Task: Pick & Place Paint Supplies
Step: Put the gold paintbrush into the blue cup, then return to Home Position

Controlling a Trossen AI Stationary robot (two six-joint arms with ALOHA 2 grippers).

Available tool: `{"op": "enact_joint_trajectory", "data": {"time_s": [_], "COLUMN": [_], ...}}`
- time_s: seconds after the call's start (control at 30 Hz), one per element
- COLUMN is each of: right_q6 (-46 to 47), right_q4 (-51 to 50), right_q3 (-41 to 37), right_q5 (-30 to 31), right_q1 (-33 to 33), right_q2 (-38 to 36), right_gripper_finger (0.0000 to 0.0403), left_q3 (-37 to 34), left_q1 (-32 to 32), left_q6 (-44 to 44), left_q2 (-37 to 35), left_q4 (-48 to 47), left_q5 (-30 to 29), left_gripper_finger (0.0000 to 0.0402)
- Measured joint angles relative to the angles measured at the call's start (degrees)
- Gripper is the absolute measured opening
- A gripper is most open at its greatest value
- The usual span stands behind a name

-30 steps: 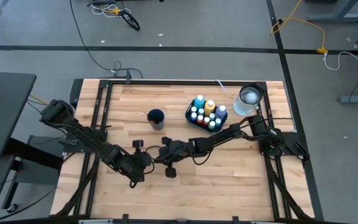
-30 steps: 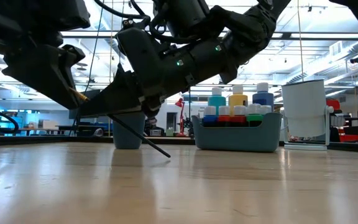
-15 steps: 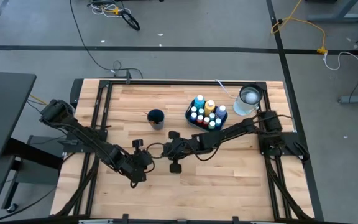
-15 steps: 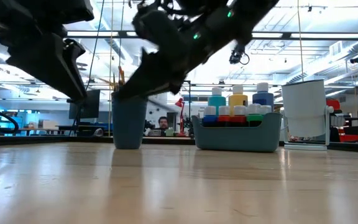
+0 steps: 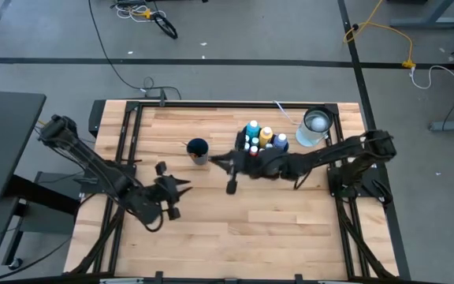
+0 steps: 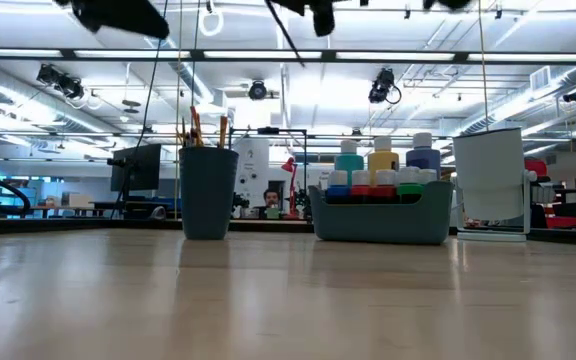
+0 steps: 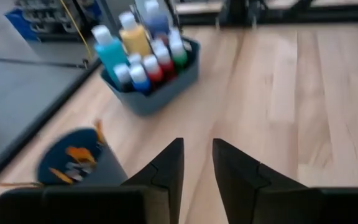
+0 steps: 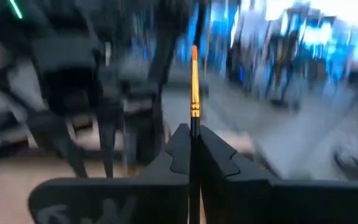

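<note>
**Step in hand (judged):** Carried one brush (image 8: 193, 87) to the cup (image 5: 198, 147); drop not yet made.

**Right claw** (image 8: 191, 134): Pressed together on the brush's dark handle, with the orange ferrule and tip standing clear of the fingers. Hung high over the table in the overhead view, just beside the cup on the bin (image 6: 380, 222) side, not yet above its mouth.

**Brush:** Held off the table. Showed in the low view as a thin dark line slanting down from the top edge, above and to the bin side of the cup's rim, apart from it.

**Cup:** Upright, already stocked with several brushes.

**Bottles** (image 6: 383, 160): Stood packed in the bin, near the cup.

**Left claw** (image 7: 196, 149): Spread a little, empty, rising over the left part of the table, well apart from the cup.

**Next move (judged):** Needed the right claw shifted over the cup's mouth, handle end aimed down between the brushes already there, lowered past the rim, then fingers parted.

**Risk (judged):** Could catch the rim or the standing brushes and tip the cup.
</note>
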Motion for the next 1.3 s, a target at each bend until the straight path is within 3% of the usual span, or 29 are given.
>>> {"op": "enact_joint_trajectory", "data": {"time_s": [0.1, 0.33, 0.77, 0.97, 1.07, 1.3], "right_q6": [-0.73, 3.64, 5.77, 9.23, 9.19, 9.18], "right_q4": [17.37, 33.25, 32.10, 24.75, 21.79, 19.82], "right_q3": [-4.83, -2.55, 14.89, 17.26, 17.26, 17.26], "right_q5": [-4.14, -13.73, -15.96, -14.34, -11.25, -11.20], "right_q1": [-3.89, -11.43, -16.01, -17.12, -17.23, -17.40], "right_q2": [2.17, 12.69, 30.70, 32.68, 32.68, 32.61], "right_gripper_finger": [0.0008, 0.0008, 0.0016, 0.0018, 0.0032, 0.0067], "left_q3": [0.00, -0.07, -0.09, -0.09, -0.09, -0.09], "left_q1": [-0.31, 1.68, 3.54, 3.54, 3.54, 3.54], "left_q6": [2.60, 4.69, 4.93, 4.91, 5.10, 5.78], "left_q2": [-3.45, -5.74, -5.83, -5.83, -5.83, -5.83], "left_q4": [0.30, 0.24, 0.15, 0.09, 0.07, 0.09], "left_q5": [-2.46, -4.56, -6.19, -6.18, -6.19, -6.20], "left_gripper_finger": [0.0090, 0.0089, 0.0089, 0.0091, 0.0091, 0.0089]}}
